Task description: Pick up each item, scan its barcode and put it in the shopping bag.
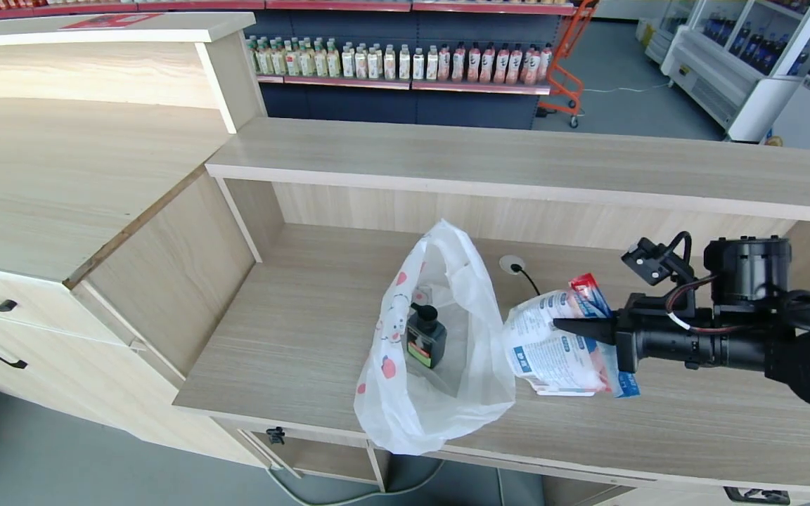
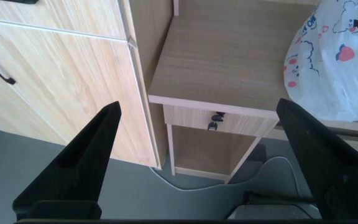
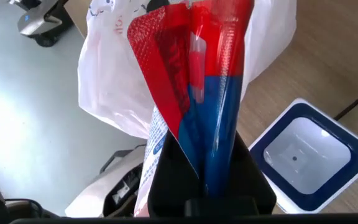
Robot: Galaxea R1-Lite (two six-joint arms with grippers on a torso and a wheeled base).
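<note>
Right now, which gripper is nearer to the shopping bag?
Right. The right gripper holds the packet just beside the shopping bag; the left gripper hangs open out in front of the counter, farther away.

A translucent white plastic shopping bag (image 1: 405, 400) is dotted with red and black cartoon prints; a black pump bottle (image 1: 425, 336) is labelled green and red; a white pouch (image 1: 545, 351) is edged red and blue.

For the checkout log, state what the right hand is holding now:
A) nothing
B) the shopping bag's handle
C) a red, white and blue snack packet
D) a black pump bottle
C: the right hand is shut on the snack packet beside the shopping bag, while the black pump bottle stands inside the bag.
</note>
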